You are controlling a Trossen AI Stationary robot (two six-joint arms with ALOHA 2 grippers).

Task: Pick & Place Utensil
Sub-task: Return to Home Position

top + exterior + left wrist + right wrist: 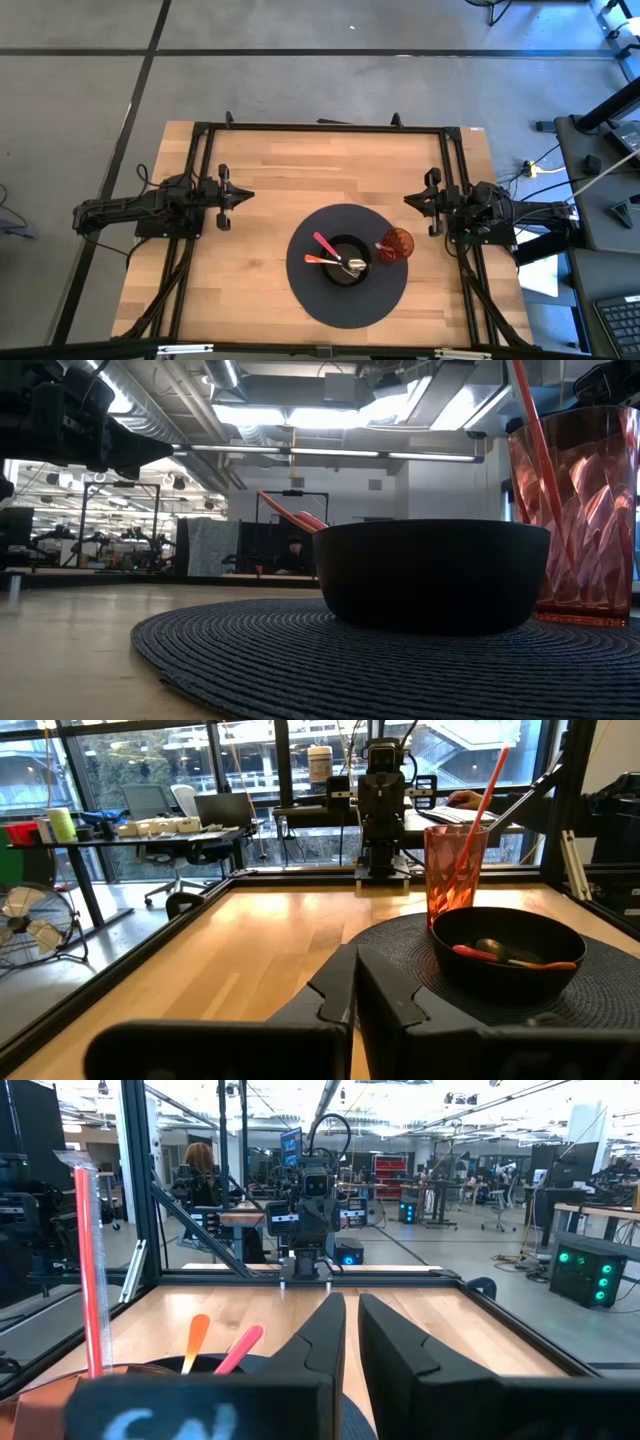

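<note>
A black bowl (345, 262) (430, 575) (510, 950) stands on a round dark woven placemat (310, 290). Inside it lie a pink-handled utensil (325, 245) and an orange-handled one (314, 259), their handles leaning on the bowl's rim. A red faceted cup (396, 245) (580, 510) (455, 870) with a red straw (88, 1270) stands on the mat just right of the bowl. My left gripper (247, 195) (355, 982) hovers shut at the table's left. My right gripper (408, 200) (352, 1330) hovers shut at the right, beyond the cup.
A black metal frame (320, 127) runs along the table's edges. Bare wood (300, 170) lies between the two grippers and on the far half of the table. A person (197, 1170) shows in the room beyond the left side.
</note>
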